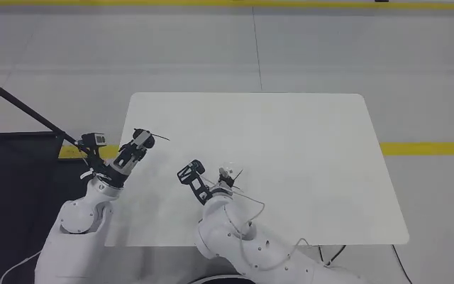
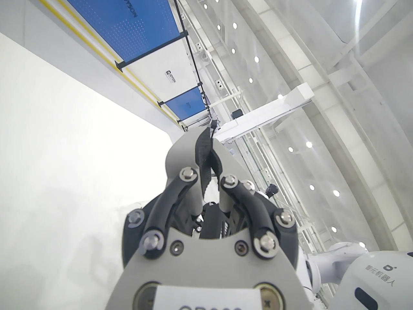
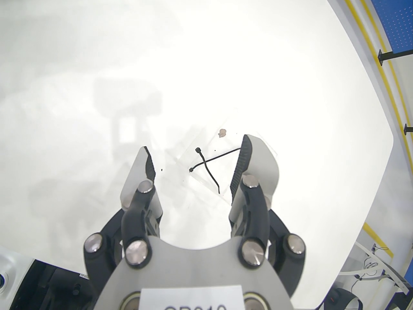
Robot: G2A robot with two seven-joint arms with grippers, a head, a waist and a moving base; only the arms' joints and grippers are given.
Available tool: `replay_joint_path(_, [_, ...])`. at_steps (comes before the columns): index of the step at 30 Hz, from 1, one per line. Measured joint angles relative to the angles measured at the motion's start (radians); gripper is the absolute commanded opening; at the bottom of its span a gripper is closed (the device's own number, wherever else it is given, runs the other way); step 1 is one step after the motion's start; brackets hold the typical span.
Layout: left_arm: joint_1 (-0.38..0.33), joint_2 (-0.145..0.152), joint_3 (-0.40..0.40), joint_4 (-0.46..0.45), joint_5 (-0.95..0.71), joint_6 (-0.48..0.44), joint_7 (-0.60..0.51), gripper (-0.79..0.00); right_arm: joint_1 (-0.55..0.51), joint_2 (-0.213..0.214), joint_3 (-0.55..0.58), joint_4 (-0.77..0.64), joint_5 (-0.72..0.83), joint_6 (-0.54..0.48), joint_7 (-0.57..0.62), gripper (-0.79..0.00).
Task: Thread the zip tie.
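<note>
L jaws clenched on zip tie (image 2: pixel 213 125) at tabletop (image 1: pixel 319 156) edge. R jaws released, straddling two crossed ties (image 3: pixel 205 163) on clear sheet (image 3: pixel 219 145); brown speck (image 3: pixel 222 133) nearby.

Blue panel (image 2: pixel 129 1): dark logo word.
White panel (image 2: pixel 170 77): small dark logo.
Left hand (image 2: pixel 208 143) label (image 2: pixel 206 298): characters cut off.
Right hand (image 3: pixel 195 145) label (image 3: pixel 193 296): characters cut off.

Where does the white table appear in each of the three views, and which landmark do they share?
Top view: the white table fills the centre.
Left wrist view: the white table lies beside the shut left claw, which grips a black zip tie.
Right wrist view: the white table spreads under the open right claw, bearing two crossed zip ties.
Shared landmark: the yellow floor line beyond the table's edge.
</note>
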Motion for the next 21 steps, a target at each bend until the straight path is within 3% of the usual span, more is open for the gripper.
replay_joint_path(7, [0.011, 0.003, -0.032, 0.004, -0.011, 0.007, 0.009, -0.785, -0.015, -0.023, 0.032, 0.028, -0.023, -0.034, 0.016, -0.403])
replay_joint_path(21, [0.01, 0.003, -0.031, 0.004, -0.011, 0.007, 0.009, -0.785, -0.002, -0.072, 0.108, 0.122, 0.015, -0.099, 0.002, -0.453])
